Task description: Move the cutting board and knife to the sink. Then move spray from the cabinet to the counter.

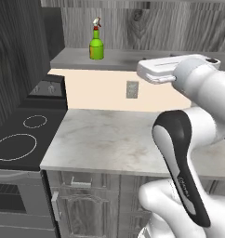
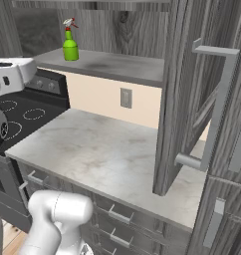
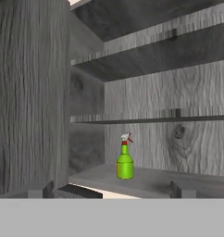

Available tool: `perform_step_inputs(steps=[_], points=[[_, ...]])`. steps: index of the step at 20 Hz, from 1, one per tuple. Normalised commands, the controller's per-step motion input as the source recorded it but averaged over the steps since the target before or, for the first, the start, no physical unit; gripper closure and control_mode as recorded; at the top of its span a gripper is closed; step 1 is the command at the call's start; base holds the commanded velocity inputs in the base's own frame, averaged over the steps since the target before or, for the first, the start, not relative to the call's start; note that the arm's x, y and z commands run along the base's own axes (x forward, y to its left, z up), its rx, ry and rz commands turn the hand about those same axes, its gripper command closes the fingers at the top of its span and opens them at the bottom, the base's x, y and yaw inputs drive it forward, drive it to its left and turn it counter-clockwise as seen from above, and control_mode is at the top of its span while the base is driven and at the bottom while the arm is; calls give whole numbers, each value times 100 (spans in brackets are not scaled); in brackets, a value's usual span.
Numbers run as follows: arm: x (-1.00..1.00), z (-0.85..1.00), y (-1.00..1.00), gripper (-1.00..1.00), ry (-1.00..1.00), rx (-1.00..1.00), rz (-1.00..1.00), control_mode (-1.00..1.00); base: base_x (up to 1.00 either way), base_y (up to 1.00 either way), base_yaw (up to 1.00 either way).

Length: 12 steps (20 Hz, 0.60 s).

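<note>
Spray point(image 3: 125, 163), glossy green bottle, upright on grey wood-grain cabinet point(image 3: 30, 92) shelf, jaws spread

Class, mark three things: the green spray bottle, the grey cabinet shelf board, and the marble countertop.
Green spray bottle with red-and-white trigger point(image 1: 96, 48), left base view, on its body.
Light grey cabinet shelf board point(image 2: 117, 65), right base view, bare top.
White-grey marble countertop point(image 1: 109, 139), left base view, bare middle.

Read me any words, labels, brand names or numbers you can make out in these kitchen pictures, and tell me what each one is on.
No text here can be read.
Robot arm: small light lettering on its dark cover, too blurred to read.
Spray: the label is a plain patch, no legible print.
Stove panel: tiny marks, too small to read.
Wall outlet: no writing visible.
</note>
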Motion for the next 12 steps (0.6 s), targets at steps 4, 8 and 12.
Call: perform_step_inputs(steps=[4,8,12], points=[[30,0,0,-100,0,0,0,-100,0,0,0],[45,0,0,-100,0,0,0,-100,0,0,0],[29,0,0,-100,3,0,0,-100,0,0,0]])
